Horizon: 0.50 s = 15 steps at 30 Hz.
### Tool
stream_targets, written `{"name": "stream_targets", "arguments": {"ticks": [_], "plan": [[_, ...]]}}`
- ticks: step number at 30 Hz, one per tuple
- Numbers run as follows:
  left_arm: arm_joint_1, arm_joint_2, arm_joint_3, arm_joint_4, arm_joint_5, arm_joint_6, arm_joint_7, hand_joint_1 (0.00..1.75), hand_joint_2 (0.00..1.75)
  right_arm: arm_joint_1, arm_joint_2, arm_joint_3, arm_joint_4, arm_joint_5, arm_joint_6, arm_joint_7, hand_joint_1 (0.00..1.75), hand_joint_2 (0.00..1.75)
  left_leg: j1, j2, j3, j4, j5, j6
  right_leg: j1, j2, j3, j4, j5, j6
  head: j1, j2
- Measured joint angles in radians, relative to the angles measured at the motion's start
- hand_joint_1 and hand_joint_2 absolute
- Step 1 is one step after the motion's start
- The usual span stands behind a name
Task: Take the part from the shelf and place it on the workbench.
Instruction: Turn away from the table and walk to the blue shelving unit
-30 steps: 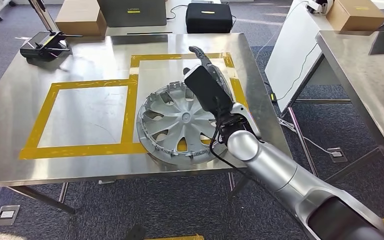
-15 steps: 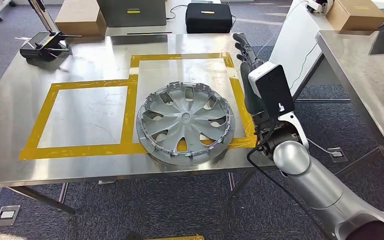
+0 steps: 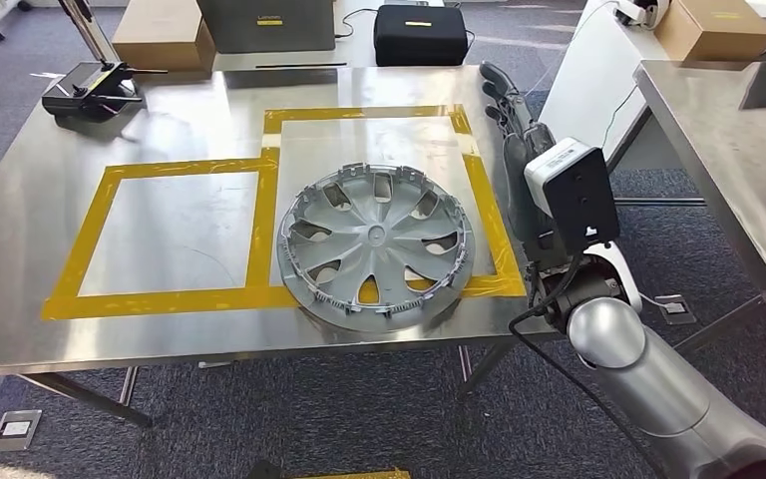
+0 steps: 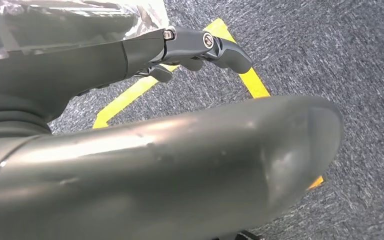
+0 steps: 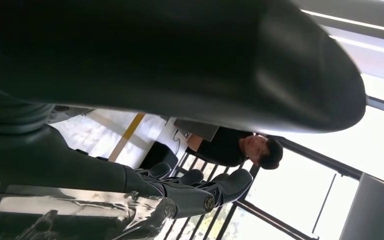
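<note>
The right hand [image 3: 515, 120] has drawn back since one second ago: then it lay over the silver plastic wheel cover [image 3: 375, 247], now it stands off the right edge of the steel desk [image 3: 30, 215], apart from the cover. Its dark fingers [image 3: 499, 85] are stretched out and slightly apart, holding nothing. The one wheel cover lies flat on the desk, across the lower yellow tape line [image 3: 165, 295] of the right of two taped squares. The left hand [image 4: 190, 47] hangs over grey carpet [image 4: 340, 60], fingers apart, empty. No writing is readable.
</note>
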Motion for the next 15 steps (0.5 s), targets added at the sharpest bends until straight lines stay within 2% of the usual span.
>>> {"name": "stream_targets", "arguments": {"ticks": [2,3,4,6,7,8,9,10,11,12,13,15], "plan": [[0.0,0.0,0.0,0.0,0.001,0.003,0.0,0.0,0.0,0.003,-0.002,-0.001,-0.006,0.002,0.003,0.0,0.0,0.0,0.002,0.001,0.005,-0.007,0.005,0.01,-0.001,0.001,0.003,0.002,-0.005,0.007,0.001,0.0],[-0.001,0.0,0.0,0.0,0.002,0.004,0.0,0.0,0.0,0.004,-0.003,-0.001,-0.008,0.003,0.005,0.0,0.0,0.0,0.004,0.002,0.009,-0.012,0.008,0.014,-0.001,0.001,-0.002,0.018,-0.02,0.009,0.002,0.0],[-0.001,0.0,0.0,0.0,0.003,0.005,0.0,0.0,0.0,0.004,-0.005,-0.002,-0.01,0.003,0.007,0.0,0.0,0.0,0.007,0.003,0.011,-0.017,0.01,0.018,-0.001,0.001,-0.017,0.055,-0.047,0.009,0.005,0.0],[-0.001,0.0,0.0,0.0,0.005,0.006,0.0,0.0,0.0,0.009,-0.008,-0.002,-0.011,0.004,0.012,0.001,0.0,0.0,0.007,0.003,0.012,-0.018,0.011,0.02,-0.001,0.001,-0.071,0.179,-0.114,0.01,0.01,0.0],[-0.001,0.0,0.0,0.0,0.005,0.006,0.0,0.0,0.0,0.012,-0.008,-0.001,-0.011,0.004,0.013,0.001,0.0,0.0,0.006,0.003,0.012,-0.017,0.011,0.02,-0.001,0.001,-0.098,0.239,-0.136,0.01,0.011,0.0],[-0.001,0.0,0.0,0.0,0.006,0.006,0.0,0.0,0.0,0.015,-0.009,-0.001,-0.011,0.004,0.014,0.001,0.0,0.0,0.006,0.003,0.011,-0.016,0.01,0.02,-0.001,0.001,-0.113,0.274,-0.14,0.011,0.011,0.0],[-0.001,0.0,0.0,0.0,0.007,0.006,0.0,0.0,0.0,0.017,-0.009,0.0,-0.011,0.004,0.015,0.001,0.0,0.0,0.005,0.002,0.011,-0.014,0.01,0.019,-0.001,0.001,-0.111,0.272,-0.124,0.01,0.011,0.0],[-0.001,0.0,0.0,0.0,0.007,0.006,0.0,0.0,0.0,0.018,-0.009,0.0,-0.011,0.004,0.016,0.001,0.0,0.0,0.005,0.002,0.011,-0.011,0.01,0.018,-0.002,0.001,-0.09,0.232,-0.093,0.009,0.011,0.0],[-0.001,0.0,0.0,0.0,0.007,0.006,0.0,0.0,0.0,0.018,-0.009,0.0,-0.012,0.004,0.017,0.001,0.0,0.0,0.006,0.001,0.01,-0.008,0.009,0.016,-0.002,0.001,-0.057,0.166,-0.058,0.008,0.012,0.0],[-0.002,0.0,0.0,0.0,0.007,0.006,0.0,0.0,0.0,0.018,-0.009,0.0,-0.012,0.004,0.017,0.001,0.0,0.0,0.005,0.0,0.008,-0.006,0.008,0.011,-0.001,0.003,-0.022,0.101,-0.034,0.006,0.012,0.0],[-0.002,0.0,0.0,0.0,0.007,0.006,0.001,0.0,0.0,0.019,-0.009,-0.001,-0.013,0.004,0.018,0.001,0.0,0.0,0.005,-0.001,0.006,-0.004,0.009,0.004,0.001,0.005,0.001,0.054,-0.019,0.002,0.012,0.0],[-0.002,0.0,0.0,0.0,0.007,0.007,0.001,0.0,0.0,0.02,-0.009,0.0,-0.014,0.004,0.02,0.001,0.0,0.0,0.006,-0.003,0.002,-0.004,0.017,-0.012,0.007,0.009,0.013,0.024,-0.015,-0.009,0.011,0.0]]}}
